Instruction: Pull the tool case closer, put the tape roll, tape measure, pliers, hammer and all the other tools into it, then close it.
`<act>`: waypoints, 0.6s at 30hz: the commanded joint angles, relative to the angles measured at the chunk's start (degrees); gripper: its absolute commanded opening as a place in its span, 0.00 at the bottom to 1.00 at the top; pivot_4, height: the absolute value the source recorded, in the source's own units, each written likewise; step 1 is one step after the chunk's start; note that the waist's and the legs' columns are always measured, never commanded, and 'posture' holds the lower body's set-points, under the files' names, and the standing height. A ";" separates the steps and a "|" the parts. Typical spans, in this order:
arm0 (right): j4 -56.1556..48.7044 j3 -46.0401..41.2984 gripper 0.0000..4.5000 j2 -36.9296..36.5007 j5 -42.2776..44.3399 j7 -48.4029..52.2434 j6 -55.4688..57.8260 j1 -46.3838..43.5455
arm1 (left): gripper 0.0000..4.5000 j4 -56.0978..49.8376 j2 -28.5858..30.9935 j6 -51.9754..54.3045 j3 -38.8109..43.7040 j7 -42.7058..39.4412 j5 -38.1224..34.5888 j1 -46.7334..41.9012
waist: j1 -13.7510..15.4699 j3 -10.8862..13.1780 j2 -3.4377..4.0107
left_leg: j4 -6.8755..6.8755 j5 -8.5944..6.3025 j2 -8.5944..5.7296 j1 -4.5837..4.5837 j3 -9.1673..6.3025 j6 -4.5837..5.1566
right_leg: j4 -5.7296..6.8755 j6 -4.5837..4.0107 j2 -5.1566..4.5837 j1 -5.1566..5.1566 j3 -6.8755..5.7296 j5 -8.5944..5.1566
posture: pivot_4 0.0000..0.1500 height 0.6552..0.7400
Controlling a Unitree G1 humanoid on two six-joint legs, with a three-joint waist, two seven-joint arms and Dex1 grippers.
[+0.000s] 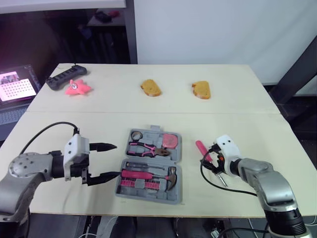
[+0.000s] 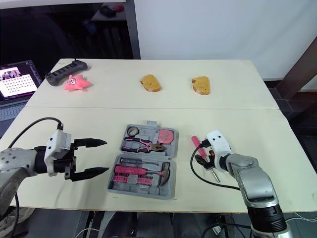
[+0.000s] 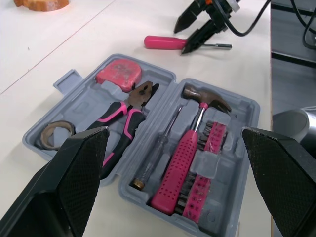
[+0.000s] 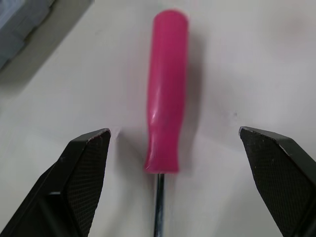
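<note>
The tool case [image 1: 148, 197] lay open and flat at the front middle of the counter [image 1: 237, 99], and it was well stocked. In the far half sat the tape roll [image 3: 54, 134], the pliers [image 3: 123, 116] and the pink tape measure [image 3: 118, 74]. The near half held the hammer [image 3: 190, 148], a thin screwdriver [image 3: 158, 153] and a pink bit rack [image 3: 205, 168].

One item was out: a pink-handled screwdriver [image 4: 165, 89] lay on the counter just right of the case. The right tool [image 1: 209, 162] hovered over it, fingers spread wide either side of the handle, gripping nothing.

The left tool [image 1: 116, 159] sat just left of the case, also spread and empty, its fingers pointing at the case.

Far back lay two bread pieces [image 1: 150, 88] and a pink starfish toy [image 1: 77, 88].
</note>
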 commanded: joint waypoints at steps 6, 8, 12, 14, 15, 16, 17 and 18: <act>-1.00 0.09 0.09 -0.09 2.07 -1.96 0.35 -0.23 | 1.00 -0.79 0.89 -0.93 2.06 -0.14 0.09 0.61 | 0.03 0.00 -0.01 | 0.01 0.00 0.00 0.00 0.00 0.00 | 0.00 0.00 0.00 0.00 0.00 0.00 | 1.00 0.90; -1.71 -0.05 0.09 -0.54 2.61 -2.06 1.55 -1.04 | 1.00 -0.71 1.00 -1.05 2.29 -0.26 0.11 0.96 | 0.03 0.00 -0.01 | 0.01 0.00 0.00 0.00 0.00 0.00 | 0.00 0.00 0.00 0.00 0.00 0.00 | 1.00 0.90; -2.17 2.64 0.09 -5.58 2.09 0.08 -0.46 -4.54 | 1.00 0.33 1.45 -1.59 2.55 -0.76 0.36 1.18 | 0.02 0.01 0.02 | 0.01 0.00 0.00 0.00 0.00 0.00 | 0.00 0.00 0.00 0.00 0.00 0.00 | 1.00 0.90; -1.67 3.70 0.09 -8.44 3.20 2.37 -0.47 -8.06 | 1.00 1.11 2.17 -2.19 2.54 -1.39 1.01 1.39 | -0.05 0.01 0.02 | 0.04 0.00 -0.01 -0.01 0.02 0.00 | 0.00 -0.01 -0.02 0.00 0.02 0.00 | 1.00 0.90; -1.56 5.20 0.09 -10.57 4.00 4.61 0.12 -10.11 | 1.00 1.60 2.73 -2.86 2.53 -2.04 1.62 1.74 | -0.05 0.01 0.02 | 0.03 0.00 0.00 0.01 0.01 0.00 | 0.00 -0.01 -0.01 0.00 0.01 0.00 | 1.00 0.90; -1.68 7.11 0.09 -12.88 4.80 7.27 0.53 -11.95 | 1.00 2.11 3.19 -3.36 2.66 -2.66 2.00 2.14 | -0.06 0.02 0.03 | 0.00 0.00 0.00 0.01 0.02 0.00 | 0.00 -0.01 0.00 -0.01 0.01 0.00 | 1.00 0.90; -2.32 9.71 0.09 -15.56 5.29 10.51 -0.01 -13.76 | 1.00 2.71 3.69 -3.80 2.89 -3.33 2.30 2.57 | -0.06 0.03 0.05 | -0.01 0.00 0.00 0.01 0.01 0.00 | 0.00 -0.01 0.00 -0.02 0.01 0.00 | 1.00 0.90; -3.58 12.81 0.09 -18.41 5.27 13.60 -0.96 -15.71 | 1.00 3.46 4.39 -4.50 3.09 -4.11 2.89 3.11 | -0.01 0.03 0.05 | -0.02 0.00 0.00 0.00 0.01 0.00 | 0.00 -0.01 0.00 -0.04 0.01 -0.01 | 1.00 0.90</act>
